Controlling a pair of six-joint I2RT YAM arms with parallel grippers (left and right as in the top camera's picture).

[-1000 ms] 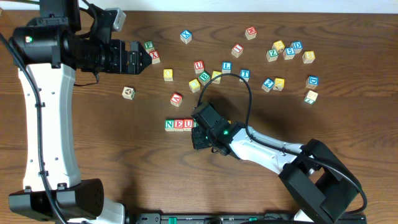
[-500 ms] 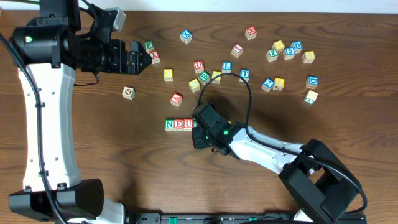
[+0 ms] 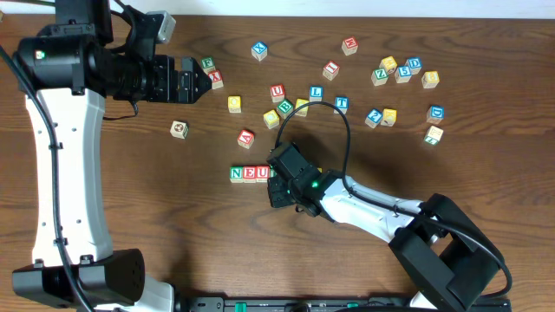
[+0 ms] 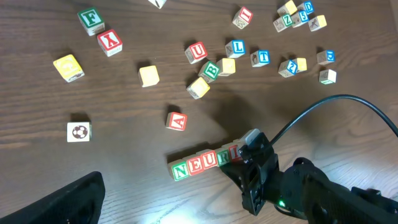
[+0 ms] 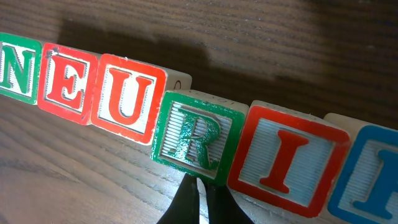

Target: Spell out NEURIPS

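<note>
Nothing has shifted since the earlier frames; arms and cubes sit as before. Left arm stands at the left edge of the tabletop [image 3: 156, 208], its forearm level over the far left corner. The left hand [image 3: 199, 80] has its fingers apart and holds nothing; its own view shows two dark fingers, cut off at the lower left and lower right. NEURIPS cubes [image 4: 204, 162] lie mid-tabletop in a touching row: N, E, U, R, I readable. The next blue-bordered cube [image 5: 373, 168] is cut by the frame edge, letter unreadable. Overhead, only N, E, U clear the right arm. Right hand [image 5: 198, 200] is low, tips pressed together, empty, just beside the R. Loose cubes [image 3: 316, 92] are scattered beyond.
</note>
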